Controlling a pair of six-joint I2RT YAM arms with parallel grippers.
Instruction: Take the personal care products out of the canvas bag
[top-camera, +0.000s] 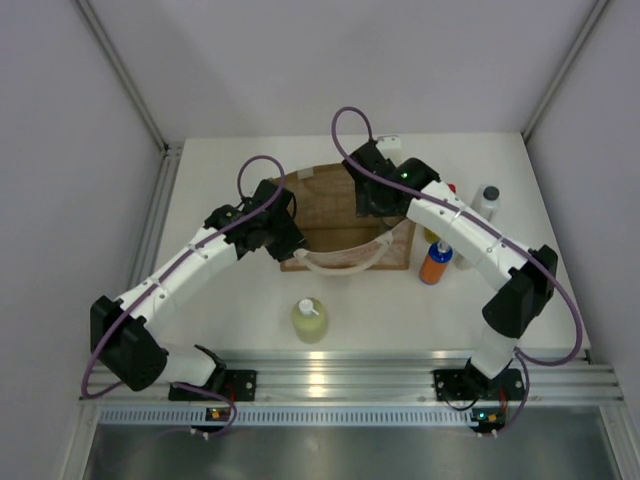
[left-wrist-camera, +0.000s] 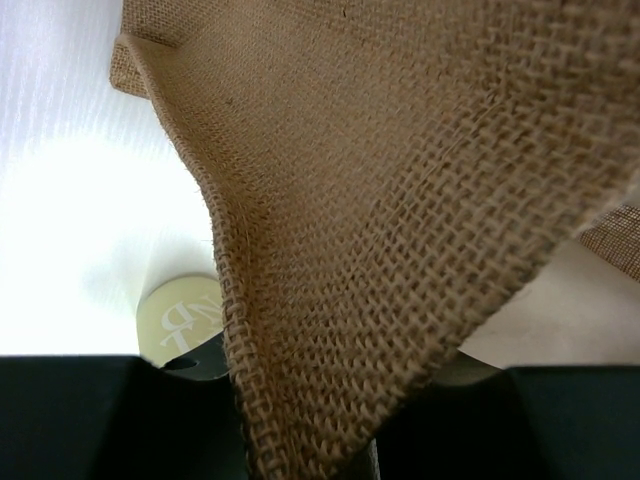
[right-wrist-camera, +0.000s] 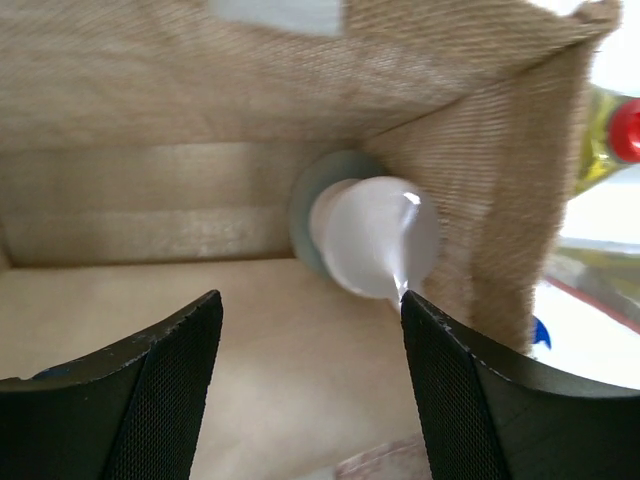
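The tan canvas bag (top-camera: 322, 205) lies open at the table's middle. My left gripper (top-camera: 292, 243) is part open around the bag's front left edge, and the woven fabric (left-wrist-camera: 400, 200) fills the gap of the left gripper (left-wrist-camera: 335, 440). My right gripper (top-camera: 372, 205) is open inside the bag. In the right wrist view the right gripper (right-wrist-camera: 310, 315) stands just short of the grey-green bottle with white cap (right-wrist-camera: 375, 235), which lies in the bag's corner (right-wrist-camera: 480, 150). The pale green pump bottle (top-camera: 309, 320) stands in front of the bag and also shows in the left wrist view (left-wrist-camera: 180, 318).
The orange bottle with blue top (top-camera: 435, 262) stands right of the bag. The tall white bottle with grey cap (top-camera: 487, 200) stands further right. The yellow bottle's red cap (right-wrist-camera: 625, 130) shows beyond the bag wall. A cream handle (top-camera: 345, 262) loops at the bag's front.
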